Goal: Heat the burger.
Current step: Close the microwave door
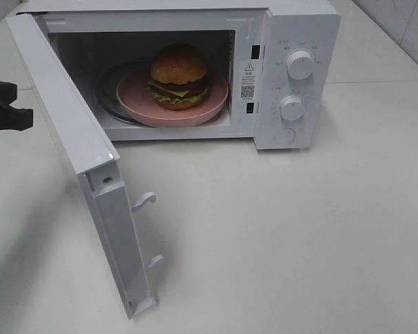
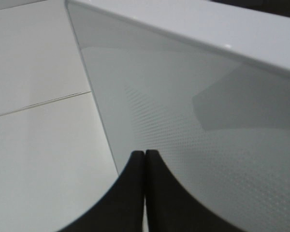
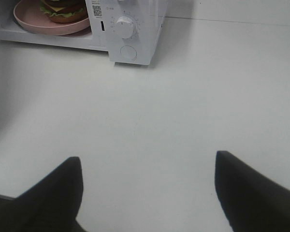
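Observation:
The burger (image 1: 179,76), with a golden-brown bun, lettuce, cheese and tomato, sits on a round pink plate (image 1: 216,94) inside the white microwave (image 1: 299,42). The microwave door (image 1: 70,139) stands wide open toward the front left. My left gripper (image 1: 17,115) is shut and empty, just behind the door's outer face; in the left wrist view its fingertips (image 2: 145,155) press together against the door panel (image 2: 193,121). My right gripper (image 3: 147,162) is open and empty over bare table, well away from the microwave (image 3: 130,29). The burger's lower edge (image 3: 63,12) shows in the right wrist view.
Two knobs (image 1: 300,64) (image 1: 292,108) and a round button (image 1: 285,136) sit on the microwave's right panel. Two door latch hooks (image 1: 145,200) jut from the door's inner edge. White table (image 1: 299,229) spreads in front and right.

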{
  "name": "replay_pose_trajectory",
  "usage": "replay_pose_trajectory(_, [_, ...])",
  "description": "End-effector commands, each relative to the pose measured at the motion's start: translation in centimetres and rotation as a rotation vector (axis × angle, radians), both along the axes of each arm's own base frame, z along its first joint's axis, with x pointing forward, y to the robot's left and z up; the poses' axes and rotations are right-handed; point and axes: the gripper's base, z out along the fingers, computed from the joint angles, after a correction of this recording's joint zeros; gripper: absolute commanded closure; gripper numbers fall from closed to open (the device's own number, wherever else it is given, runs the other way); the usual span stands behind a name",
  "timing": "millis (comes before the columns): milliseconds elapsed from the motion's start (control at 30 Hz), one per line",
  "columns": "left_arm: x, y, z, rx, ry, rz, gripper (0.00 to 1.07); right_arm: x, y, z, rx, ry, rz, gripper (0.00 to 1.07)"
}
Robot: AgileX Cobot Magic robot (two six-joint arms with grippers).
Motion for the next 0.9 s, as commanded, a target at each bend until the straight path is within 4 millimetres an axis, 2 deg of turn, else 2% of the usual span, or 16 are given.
replay_pose_trajectory(33, [0.8, -0.7, 0.5, -0.018, -0.024, -0.046, 1.06, -0.3, 0.0, 0.1, 0.006, -0.04, 0.006, 0.35])
replay_pose_trajectory(200, [1.2, -1.6, 0.5, 0.013, -0.041, -0.112, 1.06, -0.3, -0.1, 0.1, 0.005, -0.041, 0.004, 0.35])
replay_pose_trajectory(467, [2.5, -4.5, -0.1, 0.025, -0.033, -0.206, 1.06, -0.3, -0.1, 0.1, 0.007, -0.04, 0.002, 0.35])
replay_pose_trajectory(800, [4.0, -7.0, -0.4, 0.026, -0.039, -0.267, 1.06, -0.3, -0.1, 0.1, 0.008, -0.041, 0.002, 0.35])
replay_pose_trajectory(900, [4.6, -8.5, -0.3, 0.023, -0.052, -0.299, 1.06, -0.3, -0.1, 0.1, 0.008, -0.041, 0.002, 0.35])
